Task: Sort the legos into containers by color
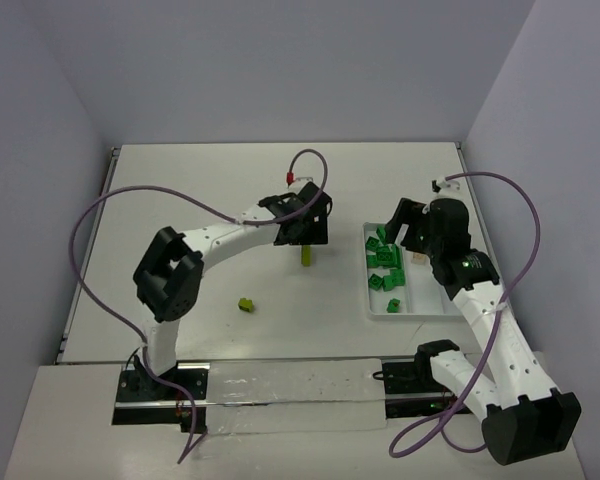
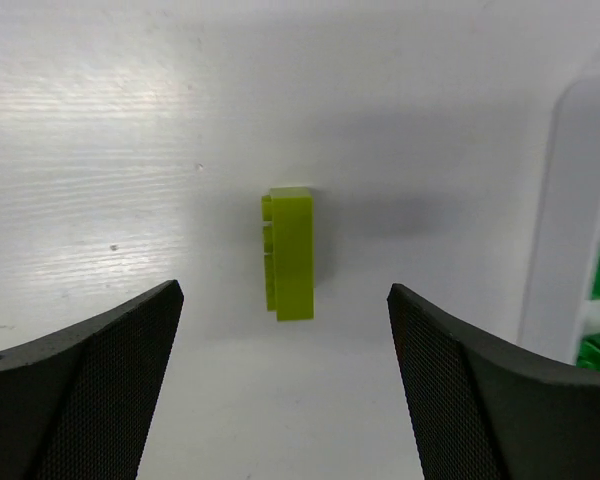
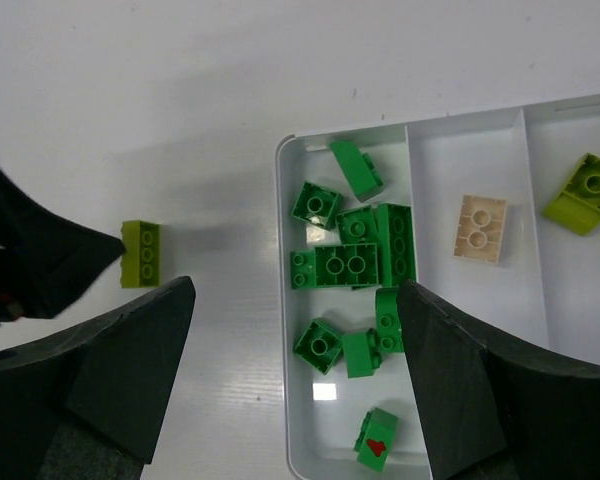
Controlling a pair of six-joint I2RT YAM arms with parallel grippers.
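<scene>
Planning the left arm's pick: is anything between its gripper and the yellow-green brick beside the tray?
Nothing visible. The left gripper hangs open over the yellow-green brick, which lies by itself on the table, apart from the tray.

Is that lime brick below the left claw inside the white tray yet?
Out. The yellow-green brick lies on the table, clear of the white tray rim.
</scene>
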